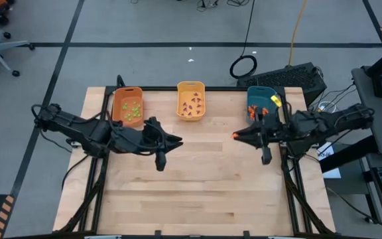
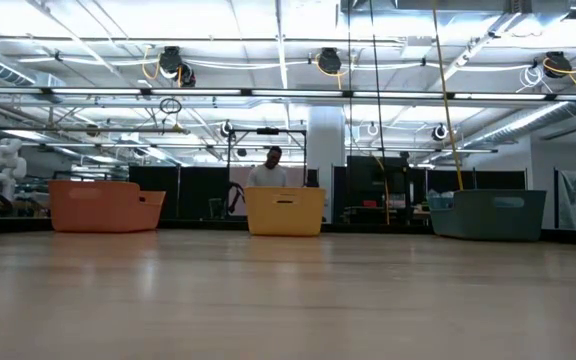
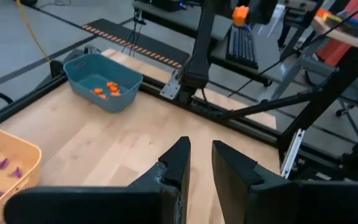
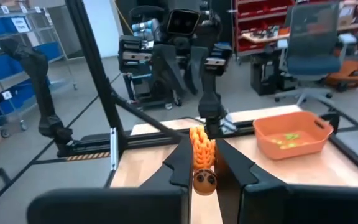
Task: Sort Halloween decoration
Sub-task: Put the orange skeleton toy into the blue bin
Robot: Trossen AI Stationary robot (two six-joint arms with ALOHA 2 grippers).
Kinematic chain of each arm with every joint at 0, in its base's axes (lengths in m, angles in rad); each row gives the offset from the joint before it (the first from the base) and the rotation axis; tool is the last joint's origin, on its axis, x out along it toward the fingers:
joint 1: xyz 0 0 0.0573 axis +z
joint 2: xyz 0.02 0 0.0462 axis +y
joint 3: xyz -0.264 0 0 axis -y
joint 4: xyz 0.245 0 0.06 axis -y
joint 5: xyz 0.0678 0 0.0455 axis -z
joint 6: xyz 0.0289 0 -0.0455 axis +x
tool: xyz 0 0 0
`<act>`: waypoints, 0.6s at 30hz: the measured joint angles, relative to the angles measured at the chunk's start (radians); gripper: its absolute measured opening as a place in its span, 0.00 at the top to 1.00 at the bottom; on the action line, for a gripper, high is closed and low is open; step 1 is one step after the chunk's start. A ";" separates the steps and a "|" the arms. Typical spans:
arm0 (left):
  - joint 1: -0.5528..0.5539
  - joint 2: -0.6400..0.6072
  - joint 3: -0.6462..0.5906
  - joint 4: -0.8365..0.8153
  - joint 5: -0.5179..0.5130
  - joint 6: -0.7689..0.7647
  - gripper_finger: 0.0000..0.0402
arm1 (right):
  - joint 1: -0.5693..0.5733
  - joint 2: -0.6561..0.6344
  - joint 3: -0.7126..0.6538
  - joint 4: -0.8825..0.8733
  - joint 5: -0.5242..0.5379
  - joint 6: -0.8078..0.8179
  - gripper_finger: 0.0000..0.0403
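The right wrist view best shows the right gripper (image 4: 204, 163) pinching an orange trinket (image 4: 202, 163) between its fingers; from above it is a mere orange speck. The left gripper (image 3: 201, 163) fingers stand narrowly parted, empty, above bare tabletop (image 3: 123, 140)

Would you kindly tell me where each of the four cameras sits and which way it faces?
High view: above the table, looking straight down; both arms show, left tool and right tool facing each other.
Low view: at table-top height, looking across at the orange bin, yellow bin and teal bin; no arm shows.
Left wrist view: past its empty tool toward the teal bin.
Right wrist view: past its tool, shut on an orange trinket, toward the orange bin.
Shared: all three bins appear in the high and low views.
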State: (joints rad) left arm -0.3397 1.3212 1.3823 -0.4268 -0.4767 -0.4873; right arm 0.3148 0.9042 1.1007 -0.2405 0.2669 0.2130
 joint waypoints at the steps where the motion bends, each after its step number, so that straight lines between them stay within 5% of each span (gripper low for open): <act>1: 0.000 0.000 0.006 0.001 0.000 0.000 0.84 | -0.005 -0.006 0.000 0.000 0.000 -0.011 0.94; 12: 0.000 0.000 0.042 -0.001 -0.027 0.082 0.84 | -0.037 -0.069 0.000 0.000 -0.001 -0.328 0.94; 18: 0.014 0.000 0.042 0.000 -0.037 0.077 0.84 | -0.054 -0.076 0.000 0.003 -0.001 -0.346 0.94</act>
State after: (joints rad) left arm -0.3252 1.3212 1.4239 -0.4264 -0.5137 -0.4102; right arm 0.2612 0.8282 1.1011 -0.2371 0.2661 -0.1330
